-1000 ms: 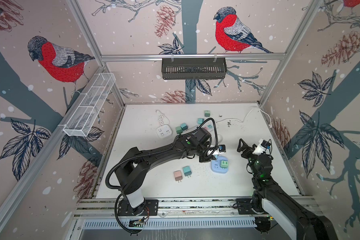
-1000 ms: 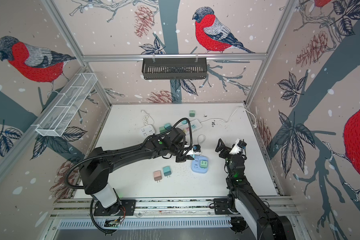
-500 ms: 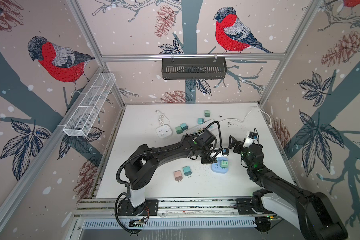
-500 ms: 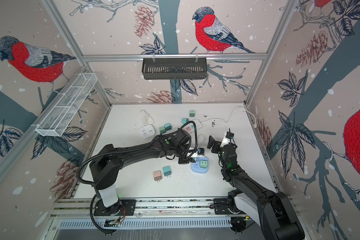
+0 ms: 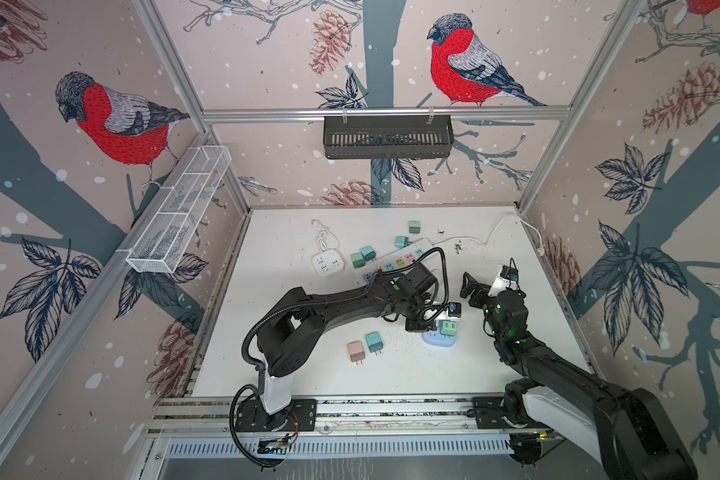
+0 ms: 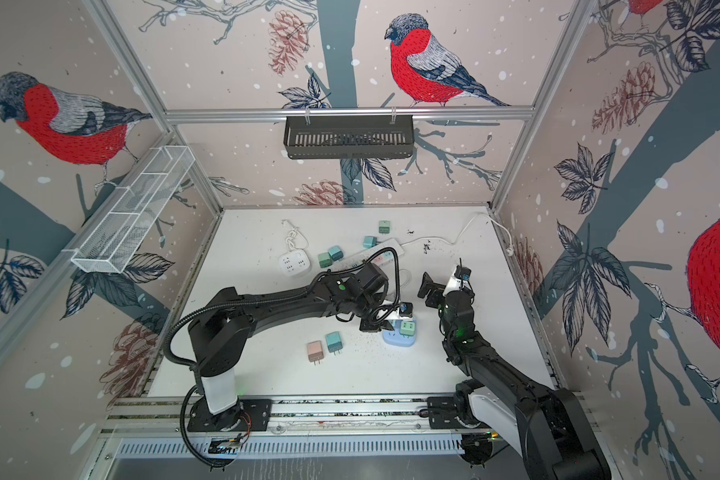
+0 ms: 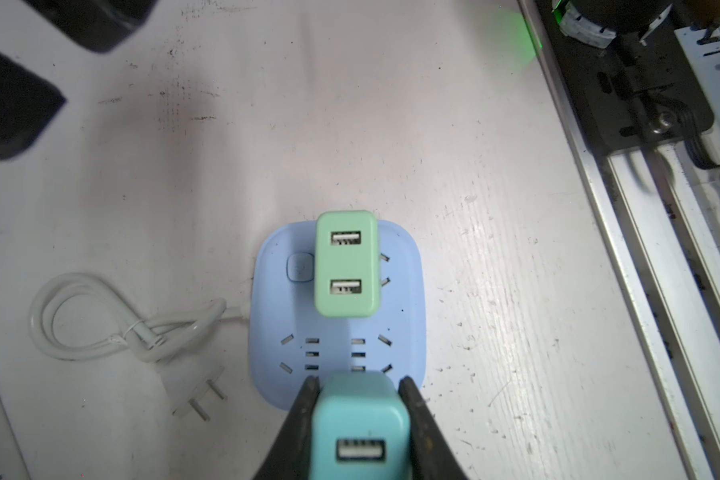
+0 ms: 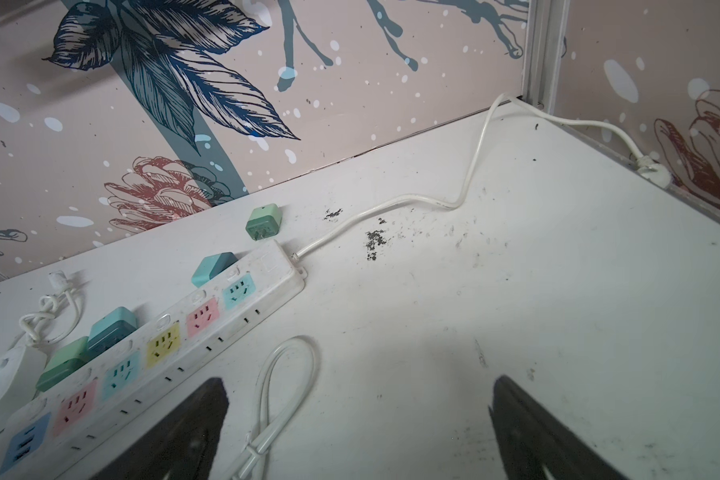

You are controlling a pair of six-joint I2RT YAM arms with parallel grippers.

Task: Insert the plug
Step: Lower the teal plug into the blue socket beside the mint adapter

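Gripping the teal plug (image 7: 360, 419) at lower centre of its wrist view, the left gripper (image 7: 358, 381) holds it over the blue socket block (image 7: 267, 353) (both top views hide that plug); the right gripper (image 8: 360, 380) gapes empty.

My held charger (image 7: 360, 419): teal.
Plugged-in charger (image 7: 346, 264): mint green.
Socket cube (image 7: 337, 357): pale blue.
My left fingers (image 7: 300, 415): black.
Power strip (image 8: 273, 266): white; pink, yellow, teal, blue outlets.
Walls (image 5: 246, 62): beige, red-breasted bullfinches.
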